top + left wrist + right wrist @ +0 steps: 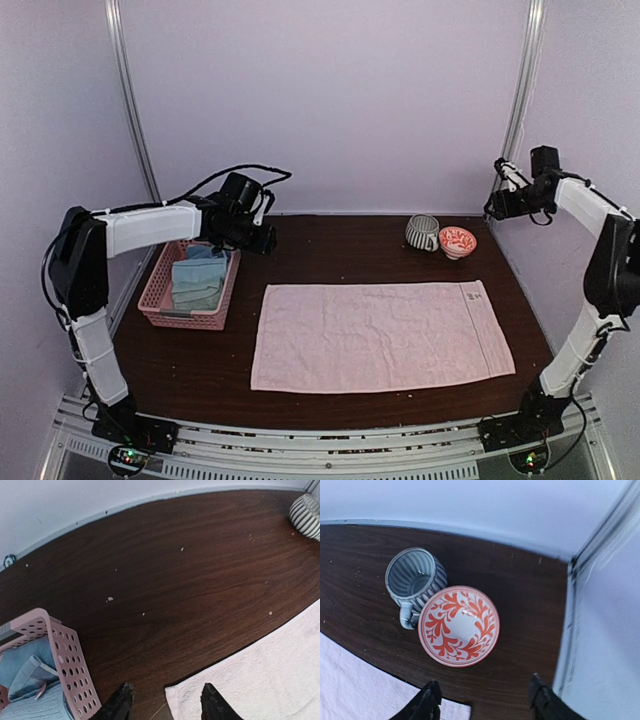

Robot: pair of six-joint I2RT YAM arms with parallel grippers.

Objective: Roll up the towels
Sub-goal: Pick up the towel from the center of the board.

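Matt, nubbly cloth pink towel on smooth, dark wood-grain table.

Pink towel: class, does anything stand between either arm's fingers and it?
Nothing visible does. The pink towel lies flat and bare. The left fingers hang open near its far left corner; the right fingers hang open to the right of the bowl and striped mug, which stand beyond the towel's far edge.

pale pink towel, grey striped mug, red-patterned bowl, pink basket, blue cloths.
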